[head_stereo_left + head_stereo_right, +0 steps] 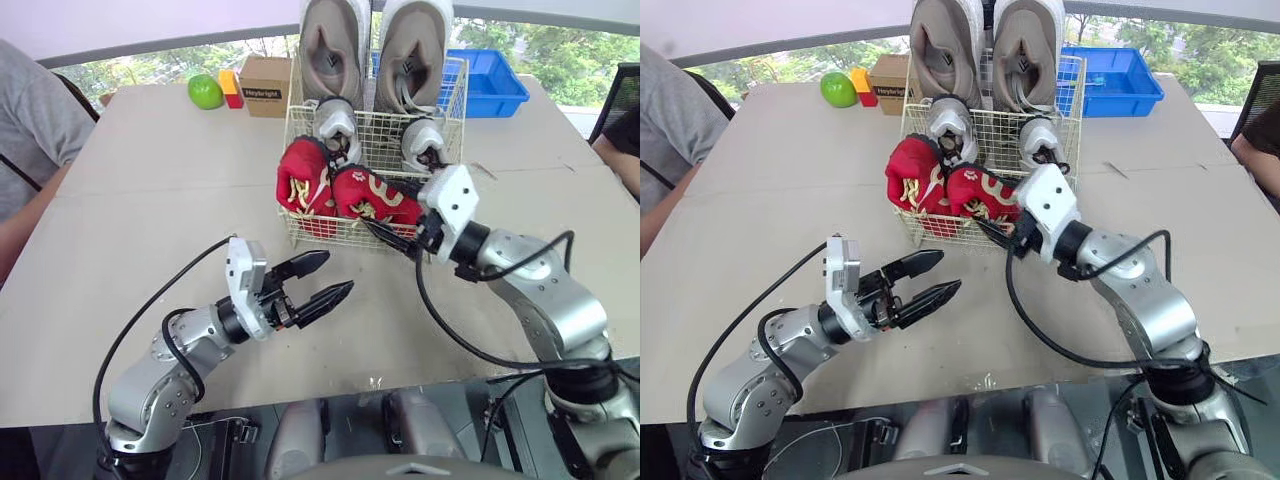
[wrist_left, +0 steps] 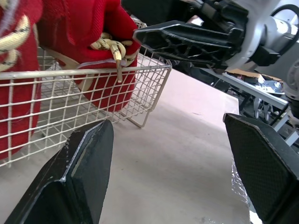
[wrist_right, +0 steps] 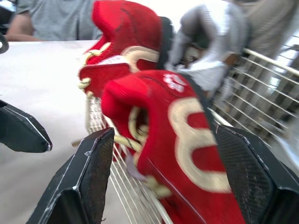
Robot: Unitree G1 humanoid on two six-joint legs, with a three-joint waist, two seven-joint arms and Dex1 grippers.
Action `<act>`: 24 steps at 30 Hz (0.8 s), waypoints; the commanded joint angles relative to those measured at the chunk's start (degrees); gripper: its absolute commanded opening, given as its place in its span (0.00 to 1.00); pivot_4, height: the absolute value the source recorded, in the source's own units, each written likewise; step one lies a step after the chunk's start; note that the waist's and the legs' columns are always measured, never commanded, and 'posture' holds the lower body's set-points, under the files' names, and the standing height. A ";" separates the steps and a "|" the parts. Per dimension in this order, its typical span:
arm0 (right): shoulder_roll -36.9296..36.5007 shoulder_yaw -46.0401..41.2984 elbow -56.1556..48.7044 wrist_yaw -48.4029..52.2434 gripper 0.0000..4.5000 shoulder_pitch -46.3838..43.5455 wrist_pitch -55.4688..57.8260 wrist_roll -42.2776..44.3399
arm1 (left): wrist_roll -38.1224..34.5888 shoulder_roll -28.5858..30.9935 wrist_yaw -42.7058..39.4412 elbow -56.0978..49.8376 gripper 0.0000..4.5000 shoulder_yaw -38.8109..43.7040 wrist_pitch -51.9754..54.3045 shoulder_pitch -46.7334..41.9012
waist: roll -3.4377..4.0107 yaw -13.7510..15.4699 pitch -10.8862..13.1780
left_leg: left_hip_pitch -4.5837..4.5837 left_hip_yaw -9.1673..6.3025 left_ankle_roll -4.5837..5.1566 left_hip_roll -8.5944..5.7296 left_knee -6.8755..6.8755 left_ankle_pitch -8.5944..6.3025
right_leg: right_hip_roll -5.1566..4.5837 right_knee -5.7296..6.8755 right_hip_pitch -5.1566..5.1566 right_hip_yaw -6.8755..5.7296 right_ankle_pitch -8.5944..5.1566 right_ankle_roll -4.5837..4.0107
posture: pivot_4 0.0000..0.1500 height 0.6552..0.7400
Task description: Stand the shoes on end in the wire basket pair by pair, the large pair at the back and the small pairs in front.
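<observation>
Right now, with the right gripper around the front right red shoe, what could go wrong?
1. The right gripper, open around the red shoe, could drag it over the wire basket's front rim when pulling away.
2. The shoe's cream laces hang over the wires and may snag.
3. A nudge could tip it against the other red shoe beside it.

Silver arms (image 1: 150,385), black cables (image 1: 417,290), black left gripper (image 1: 338,272).

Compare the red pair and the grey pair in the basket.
Size: grey pair large, red pair small. Place: grey pair at the back, rising well above the rim; red pair in front, leaning over the front rim. Both are in the wire basket.
</observation>
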 commanded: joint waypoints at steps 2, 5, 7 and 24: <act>0.07 2.11 1.75 0.01 0.73 -3.76 0.27 -2.49 | -0.26 -0.10 0.49 -2.44 0.91 0.47 -0.85 0.42 | 0.00 0.07 0.00 | -0.01 0.00 0.00 0.00 0.00 0.00 | -0.01 -0.01 0.00 -0.03 0.00 0.00 | 1.00 1.00; 0.60 2.78 3.84 -2.20 0.62 -5.02 0.14 -5.37 | -0.70 -0.07 1.95 -4.07 0.91 0.64 -0.29 0.79 | 0.00 0.03 0.00 | -0.01 -0.01 0.00 0.00 0.00 0.00 | -0.01 -0.01 0.00 -0.02 0.01 0.00 | 1.00 1.00; 1.92 1.11 3.27 -4.06 0.45 -4.43 -0.14 -5.56 | -0.99 -0.13 3.08 -4.86 0.91 0.89 0.03 1.16 | 0.00 0.03 0.00 | -0.02 -0.01 0.00 0.01 0.00 0.00 | -0.01 0.00 -0.01 -0.03 0.01 0.00 | 1.00 1.00; 8.63 -14.89 -18.69 -19.75 0.02 12.67 15.39 0.11 | -3.02 0.79 2.43 -2.10 0.91 0.38 2.24 -2.87 | 0.02 0.50 0.02 | -0.08 -0.04 -0.01 -0.01 -0.02 0.00 | -0.04 -0.02 -0.01 -0.12 0.06 0.19 | 1.00 1.00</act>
